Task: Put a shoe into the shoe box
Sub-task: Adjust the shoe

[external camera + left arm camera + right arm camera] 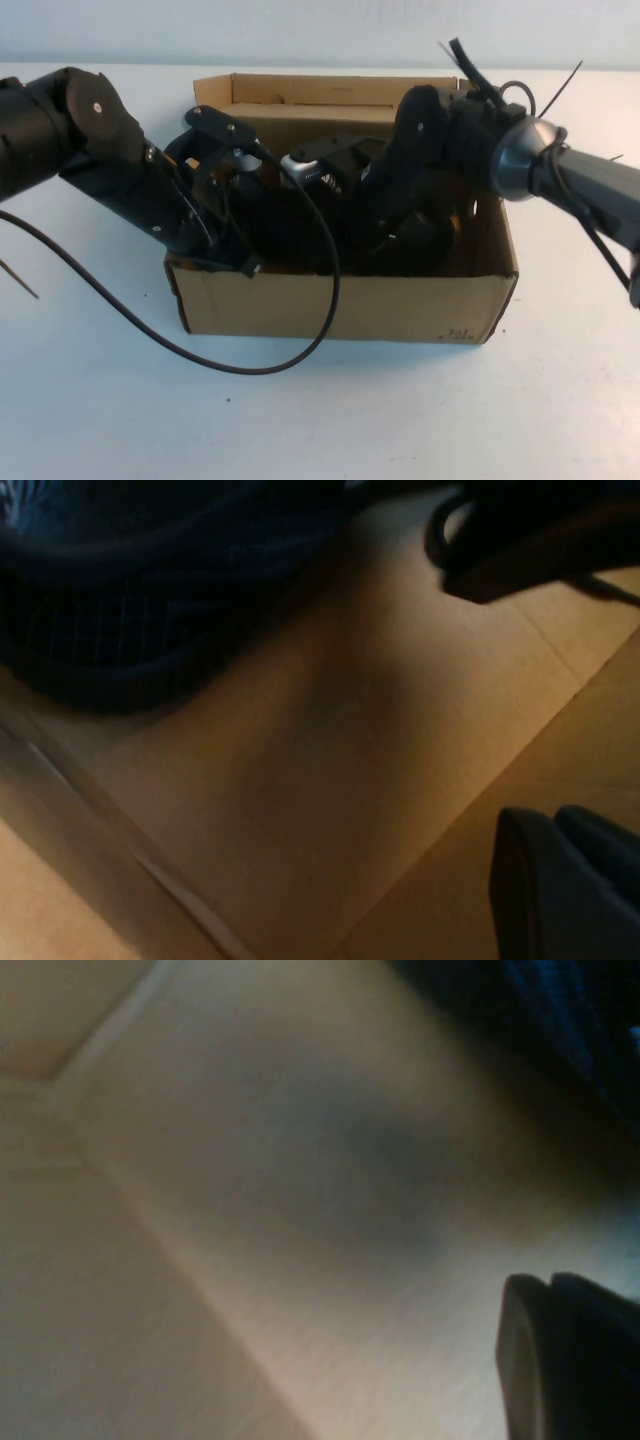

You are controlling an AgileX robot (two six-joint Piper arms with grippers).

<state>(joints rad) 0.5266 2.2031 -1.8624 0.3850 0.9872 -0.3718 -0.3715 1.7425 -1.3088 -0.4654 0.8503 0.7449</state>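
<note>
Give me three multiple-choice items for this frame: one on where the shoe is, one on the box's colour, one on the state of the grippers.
1. Where is the shoe?
A. on the table in front of the box
B. inside the shoe box
C. lifted above the box

2. What colour is the shoe box?
A. brown
B. white
C. blue

3. How are the left gripper and right gripper?
A. both wide open
B. only the left shut
C. both shut, down inside the box

Answers: 1 B, the high view shows it between the box walls. 2 A, plain cardboard. 3 C, each wrist view shows fingers together above the box floor.
</note>
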